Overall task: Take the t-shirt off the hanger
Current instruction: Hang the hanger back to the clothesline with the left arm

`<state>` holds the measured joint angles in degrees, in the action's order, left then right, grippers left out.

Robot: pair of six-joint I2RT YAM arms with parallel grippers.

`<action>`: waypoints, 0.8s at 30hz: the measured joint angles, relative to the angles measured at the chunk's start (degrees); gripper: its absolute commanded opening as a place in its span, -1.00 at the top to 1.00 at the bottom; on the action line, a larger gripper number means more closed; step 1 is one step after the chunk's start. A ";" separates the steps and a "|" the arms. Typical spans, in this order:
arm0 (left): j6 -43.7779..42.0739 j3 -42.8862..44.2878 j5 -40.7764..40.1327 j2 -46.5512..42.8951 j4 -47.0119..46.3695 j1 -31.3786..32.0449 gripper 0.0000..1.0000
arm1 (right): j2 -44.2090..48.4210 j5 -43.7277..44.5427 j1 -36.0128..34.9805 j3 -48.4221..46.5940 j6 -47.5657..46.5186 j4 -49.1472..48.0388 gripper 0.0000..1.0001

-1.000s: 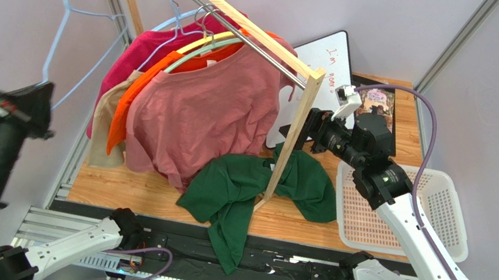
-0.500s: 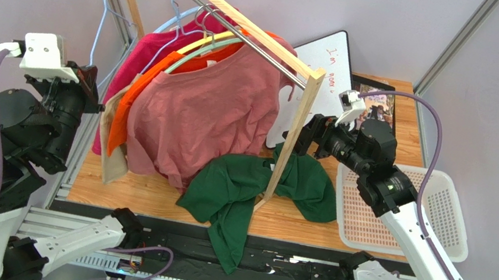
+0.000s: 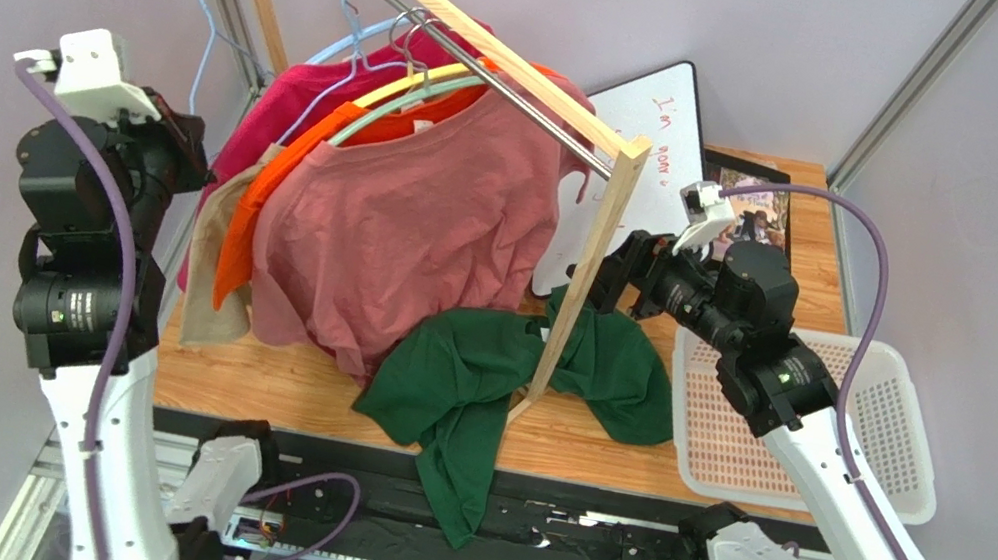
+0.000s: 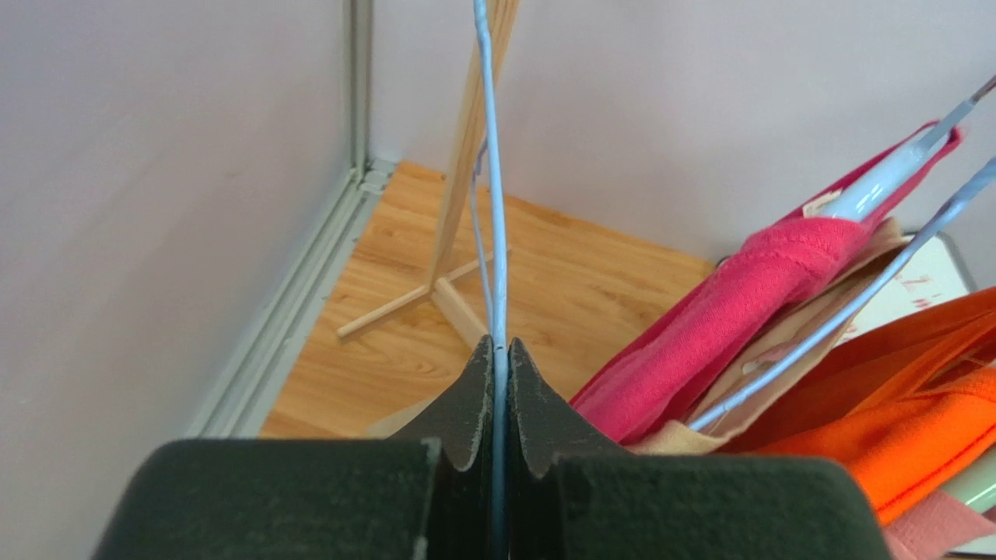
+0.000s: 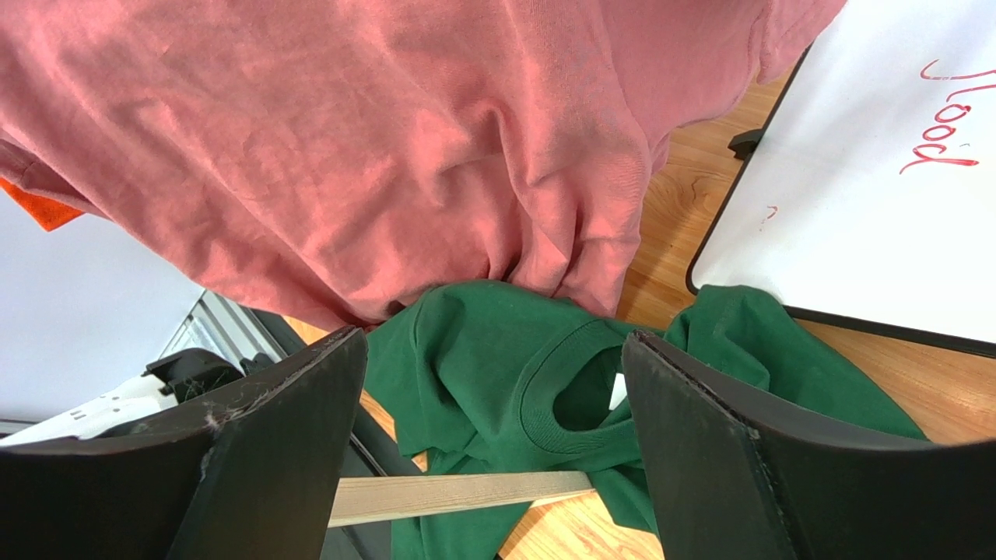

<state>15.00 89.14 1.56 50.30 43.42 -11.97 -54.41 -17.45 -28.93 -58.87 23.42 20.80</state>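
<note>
Left wrist: L claw point(image 4: 499, 350) pinched on blue hanger point(image 4: 491, 175); R claw point(image 5: 493, 342) wide open, empty.

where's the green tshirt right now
The green t-shirt lies crumpled on the table at the centre of the top view, at the foot of the wooden post, under the hanging pink shirt, left of the white basket.

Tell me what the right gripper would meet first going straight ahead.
Likely the hanging pink shirt, ahead of the open right gripper; the post might come first.
</note>
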 measured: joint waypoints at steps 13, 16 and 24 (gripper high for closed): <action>22.91 -17.55 38.88 0.00 -30.56 -23.50 1.00 | 0.02 -2.45 0.15 -0.11 -1.60 3.26 -0.72; 26.40 -18.38 40.92 -0.28 -33.57 -24.15 1.00 | -0.20 -3.43 0.15 -0.70 -1.81 3.85 -0.72; 32.92 -18.05 41.48 -1.42 -37.00 -24.90 1.00 | -2.16 -5.77 0.24 -2.40 -1.64 3.76 -0.71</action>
<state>47.92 71.09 43.05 48.88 6.42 -36.86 -56.58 -23.22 -28.69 -61.28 21.78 24.56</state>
